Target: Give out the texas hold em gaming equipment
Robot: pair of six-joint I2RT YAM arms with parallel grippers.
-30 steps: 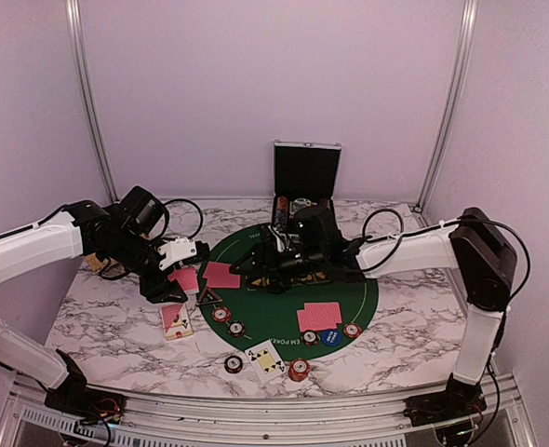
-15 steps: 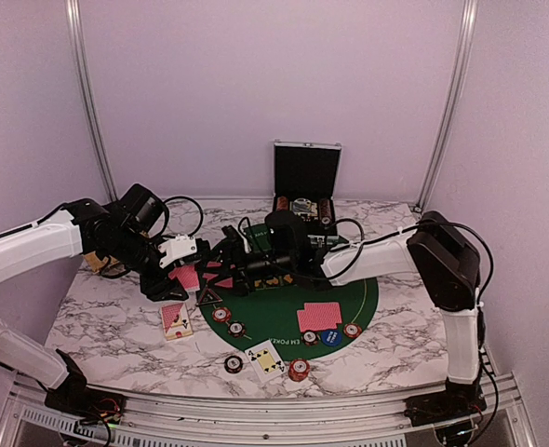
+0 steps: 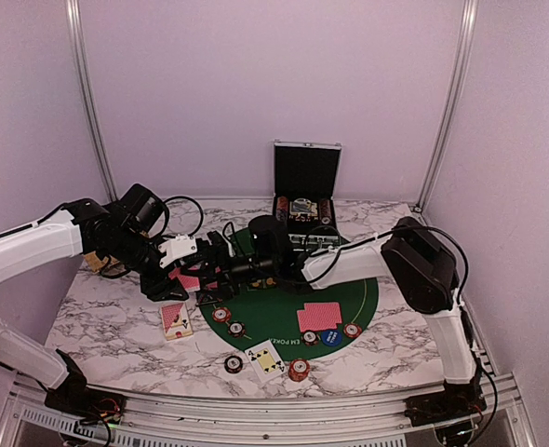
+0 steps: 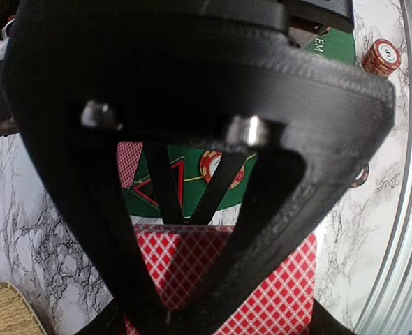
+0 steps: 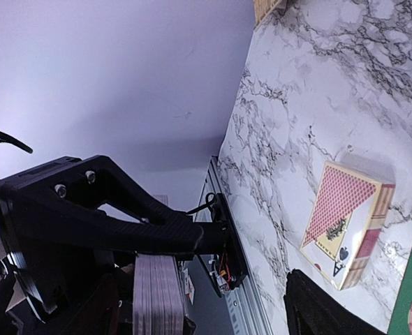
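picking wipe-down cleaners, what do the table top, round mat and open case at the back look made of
Table top: white with grey veins, marble or marble-print laminate; cannot tell which.
Round mat: flat matte green with printed lettering, probably felt or similar cloth.
Open case: bright silvery edges around a dark lining, likely aluminium-framed.

1. Table (image 3: 98, 326): white marble, grey-black veining.
2. Felt mat (image 3: 360, 296): green, white lettering along the near edge.
3. Card deck (image 4: 276, 293): red-and-white diamond lattice backs.
4. Card box (image 5: 349, 223): same red lattice on its face, cream sides, black spade mark.
5. Poker chip (image 4: 381, 57): red, white edge blocks, white centre.
6. Marker disc (image 3: 330, 338): blue.
7. Face-up card (image 3: 266, 358): white, black and yellow print.
8. Case (image 3: 305, 172): black, silver trim.
9. Basket (image 4: 9, 310): tan woven straw.
10. Left arm (image 3: 28, 247): white links, black joints.
11. Back wall (image 3: 256, 74): pale lilac.
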